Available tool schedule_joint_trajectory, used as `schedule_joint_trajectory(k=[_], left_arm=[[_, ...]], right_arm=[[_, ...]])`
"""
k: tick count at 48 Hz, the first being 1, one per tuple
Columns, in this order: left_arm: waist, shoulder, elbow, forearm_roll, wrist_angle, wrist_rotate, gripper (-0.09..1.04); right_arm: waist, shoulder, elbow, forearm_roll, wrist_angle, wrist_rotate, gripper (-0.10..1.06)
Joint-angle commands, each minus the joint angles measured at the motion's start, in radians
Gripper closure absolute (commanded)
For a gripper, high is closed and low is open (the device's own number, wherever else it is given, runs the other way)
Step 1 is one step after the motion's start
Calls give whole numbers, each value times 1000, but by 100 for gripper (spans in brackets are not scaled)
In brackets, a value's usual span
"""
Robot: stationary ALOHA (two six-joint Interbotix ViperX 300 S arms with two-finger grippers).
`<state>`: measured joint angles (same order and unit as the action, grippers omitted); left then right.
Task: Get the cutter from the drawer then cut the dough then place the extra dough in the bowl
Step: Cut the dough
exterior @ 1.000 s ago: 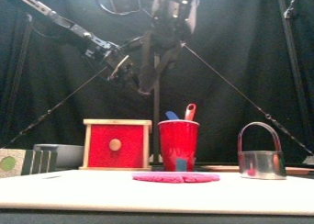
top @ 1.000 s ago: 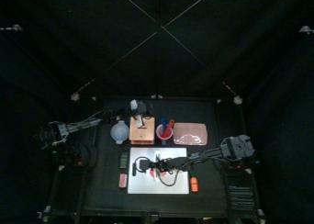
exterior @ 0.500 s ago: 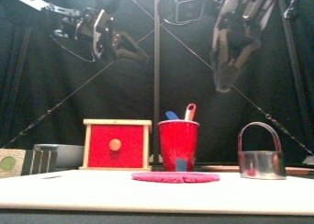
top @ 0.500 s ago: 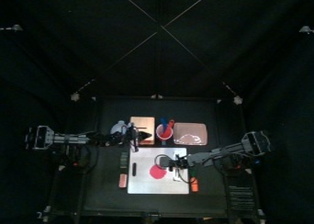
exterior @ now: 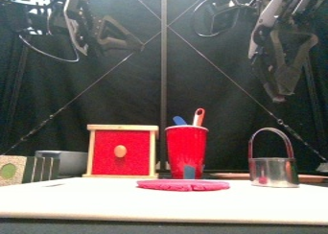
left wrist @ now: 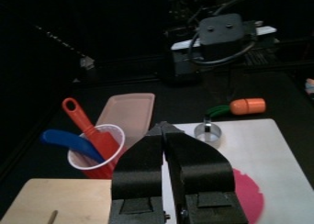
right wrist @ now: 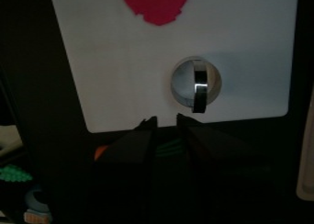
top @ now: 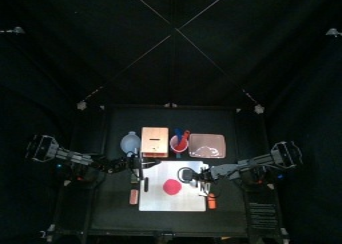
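Two things are resting on the white cutting board [top: 187, 200] at the front of the worktop [top: 114, 216]. The flat red dough [exterior: 183, 185] is lying mid-board. The metal cutter [exterior: 273, 169] is standing upright to its right, apart from it. Behind are standing a red cup [exterior: 187, 152], wooden box [exterior: 123, 152], blue-grey bowl [top: 128, 143] and pink tray [top: 210, 145]. Overhead, the left pincer [left wrist: 167, 128] is hanging with jaws drawn together and the right pincer with jaws parted, gripping nothing.

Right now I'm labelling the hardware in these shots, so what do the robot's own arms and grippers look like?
Both arms are black and jointed, with dark cables curving along them: the left arm and the right arm. The left gripper is two long, smooth black jaws that taper toward the tips. The right gripper looks equally dark and tapered. No markings are legible on either.
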<state>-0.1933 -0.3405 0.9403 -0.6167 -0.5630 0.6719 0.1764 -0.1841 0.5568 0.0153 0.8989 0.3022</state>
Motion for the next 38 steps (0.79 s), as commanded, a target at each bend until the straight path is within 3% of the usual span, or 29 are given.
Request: schedule_joint_trajectory(k=[1, 6, 19, 38], left_arm=[[-11, -8, -5, 3, -9, -2, 60], [-17, -12, 3, -8, -9, -2, 60], [-28, -43, 37, -64, -15, -3, 61], [-28, -44, 60, -86, -34, -3, 62]], right_arm=[[-5, 15, -14, -3, -21, -2, 15], [-6, 43, -18, -11, -28, -2, 9], [-69, 86, -18, -37, -49, -5, 9], [-74, 129, 23, -28, -127, -3, 10]])
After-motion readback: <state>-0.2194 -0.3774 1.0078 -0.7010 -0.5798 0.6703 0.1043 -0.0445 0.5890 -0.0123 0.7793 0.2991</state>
